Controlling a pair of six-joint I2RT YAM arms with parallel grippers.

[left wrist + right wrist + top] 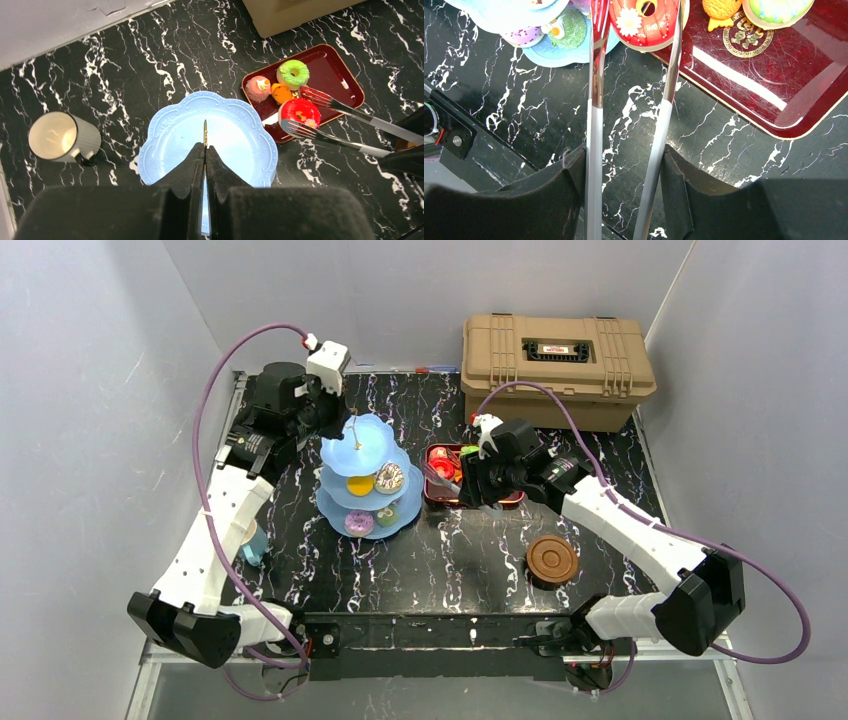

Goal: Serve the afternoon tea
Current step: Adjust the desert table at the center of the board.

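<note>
— Where is it tight?
— At the far side. The light blue three-tier scalloped stand (370,450) sits left of centre on the black, white-veined marble table (450,550). The left arm crowds it at 10 o'clock, and the pale back wall is near at 12. The dark red rectangular tray (337,75) lies at its 3 o'clock, with only a narrow strip of marble between them.
— And open room?
— Toward 6 o'clock a broad stretch of marble runs to the near edge. The brown round saucers (552,560) stand at the tray's 5 o'clock. The tan plastic case (555,365) fills the 1 o'clock corner.
— The fingers?
— The left gripper (205,148) is pinched to a slit on the stand's thin gold post (205,131), above the bare top tier. The right gripper (624,165) squeezes the metal tongs (595,115), whose tips flank a red flower-topped toy donut (644,20) at the tray's edge. In the left wrist view a silvery-beige ribbed cup (60,137) stands at the stand's 9 o'clock.
</note>
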